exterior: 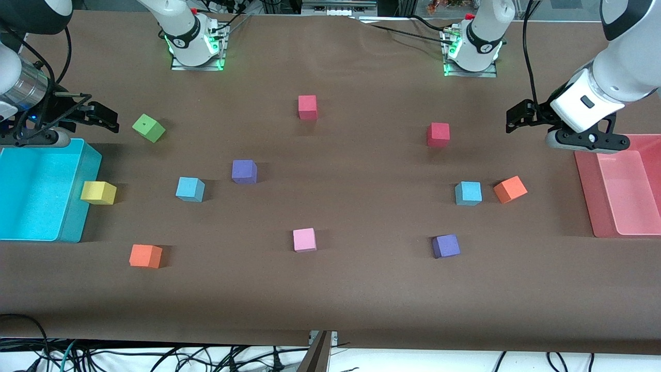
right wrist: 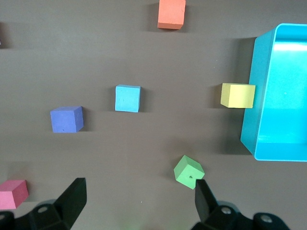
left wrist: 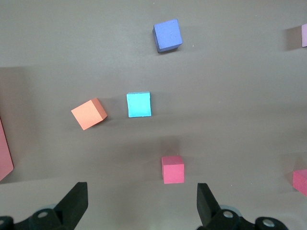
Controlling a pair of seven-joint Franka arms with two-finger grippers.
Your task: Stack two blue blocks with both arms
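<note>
Pre-grasp stage: both blue blocks (exterior: 190, 188) (exterior: 468, 193) lay untouched at mid-frame; left gripper (exterior: 518, 117) upper right, right gripper (exterior: 101, 117) upper left, jaws apart, each needing descent onto its block.

Both my grippers hang apart: left gripper (exterior: 516, 118) high above the table, right gripper (exterior: 106, 118) also high above the table.

You've got even, bright overhead light, short soft shadows beside cubes on the bench (exterior: 330, 289), mild glare inside the cyan bin (exterior: 31, 191), all views sharp.
</note>
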